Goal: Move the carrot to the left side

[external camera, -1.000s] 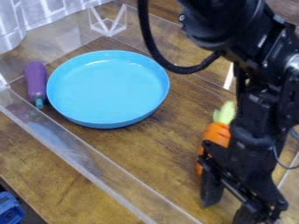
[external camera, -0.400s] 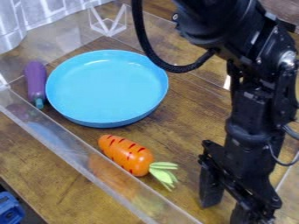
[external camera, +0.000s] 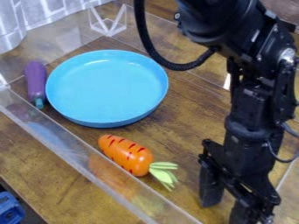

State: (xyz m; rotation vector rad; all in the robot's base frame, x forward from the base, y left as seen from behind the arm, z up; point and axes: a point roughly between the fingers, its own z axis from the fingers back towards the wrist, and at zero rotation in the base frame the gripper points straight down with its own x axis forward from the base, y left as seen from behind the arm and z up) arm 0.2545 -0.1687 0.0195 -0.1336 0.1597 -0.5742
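The orange toy carrot (external camera: 126, 153) with a light green leafy top lies on the wooden table, just below the blue plate (external camera: 107, 87), its leaves pointing lower right. My gripper (external camera: 232, 198) hangs at the lower right, to the right of the carrot and apart from it. Its black fingers (external camera: 211, 185) point down and hold nothing; the jaws look open. The black arm rises above it along the right side.
A purple eggplant (external camera: 37, 80) lies left of the plate. A clear plastic wall (external camera: 70, 144) runs diagonally along the near table edge. A clear stand (external camera: 107, 17) sits at the back.
One second ago the carrot was up by the gripper at the right; now it lies on the table below the plate, released. The last half second shows no movement.
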